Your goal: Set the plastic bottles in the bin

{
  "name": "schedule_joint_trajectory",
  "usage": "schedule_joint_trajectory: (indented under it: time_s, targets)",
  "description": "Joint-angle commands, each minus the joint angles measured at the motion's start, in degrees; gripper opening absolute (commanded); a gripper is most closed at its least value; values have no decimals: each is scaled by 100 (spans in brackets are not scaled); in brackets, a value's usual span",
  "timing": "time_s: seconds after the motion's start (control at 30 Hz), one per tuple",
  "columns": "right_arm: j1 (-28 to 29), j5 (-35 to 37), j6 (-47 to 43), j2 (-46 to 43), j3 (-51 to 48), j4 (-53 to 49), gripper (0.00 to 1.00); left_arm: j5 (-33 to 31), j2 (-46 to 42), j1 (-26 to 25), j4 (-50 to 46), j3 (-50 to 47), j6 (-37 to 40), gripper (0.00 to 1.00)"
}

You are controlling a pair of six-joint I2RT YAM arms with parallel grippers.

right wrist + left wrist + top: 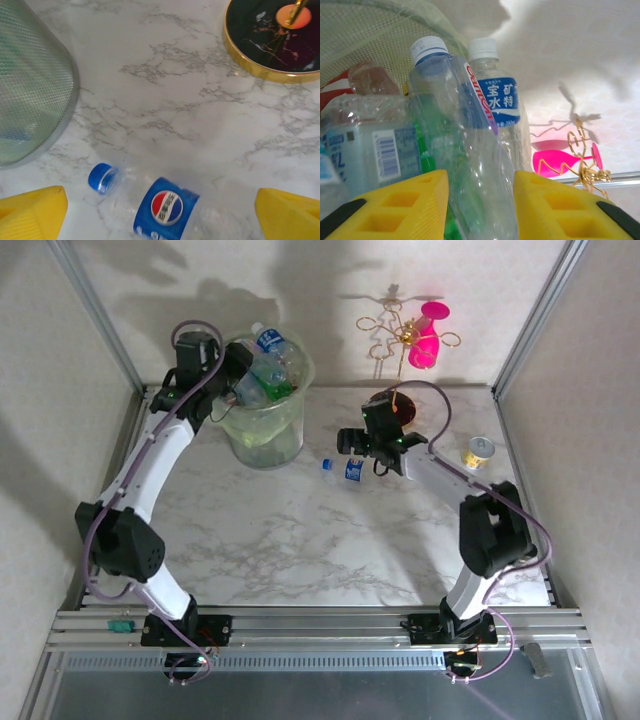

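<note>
Yellow-fingered, your left end effector (480,185) is letting go of a clear bottle (470,150) over the bin (270,440), which is heaped past its rim, so releasing it on a stable spot looks like the step in hand. Your right end effector (160,205) hangs spread wide over the Pepsi bottle (167,209) lying on the counter (300,540) near the bin; next, lower and close. Behind it, the stand base (275,40) and silver can (479,451) sit clear of that path.

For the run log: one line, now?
left gripper: letting go of clear bottle at bin | right gripper: open over Pepsi bottle on table
</note>
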Motion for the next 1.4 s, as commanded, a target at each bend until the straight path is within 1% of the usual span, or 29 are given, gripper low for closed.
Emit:
schedule_joint_trajectory:
  time_s: [0.0, 0.1, 0.23, 0.27, 0.4, 0.47, 0.5, 0.67, 0.73, 0.93, 1.13, 1.23, 1.37]
  targets:
    - [-130, -296, -352, 526, 534, -238, 97, -15, -753, -75, 80, -563, -96, 38]
    - [-190, -539, -410, 854, 712, -277, 97, -156, -1401, -163, 123, -1078, -79, 38]
    - [-220, -709, -429, 1184, 832, -435, 99, -473, -2207, -390, 10, -1552, 199, 41]
    - [-223, -807, -420, 1216, 800, -431, 98, -640, -2438, -573, -2, -1716, 310, 42]
    - [-221, -1365, -386, 1119, 528, -346, 99, -1508, -3181, -1801, 106, -2474, 702, 46]
    - [-216, -1524, -384, 1040, 348, -313, 99, -1686, -3320, -2121, -61, -2569, 875, 49]
    - [-219, -1545, -380, 1015, 283, -342, 99, -1732, -3358, -2196, -153, -2587, 936, 50]
    - [-151, -1515, -424, 897, -51, -350, 98, -1659, -3536, -2244, -311, -2730, 1058, 50]
    - [-86, -1428, -430, 845, -124, -382, 96, -1675, -3603, -2245, -312, -2820, 1059, 51]
    - [204, -939, -481, 769, -274, -474, 80, -1747, -3713, -2244, -335, -3050, 1061, 51]
    - [430, -551, -468, 536, -584, -388, 60, -1825, -3802, -2244, -430, -3084, 1078, 52]
    - [456, -474, -468, 270, -817, -301, 54, -1901, -3803, -2244, -508, -3073, 1103, 51]
    - [519, -522, -429, -246, -1136, -132, 52, -1838, -3752, -2244, -533, -3088, 1068, 54]
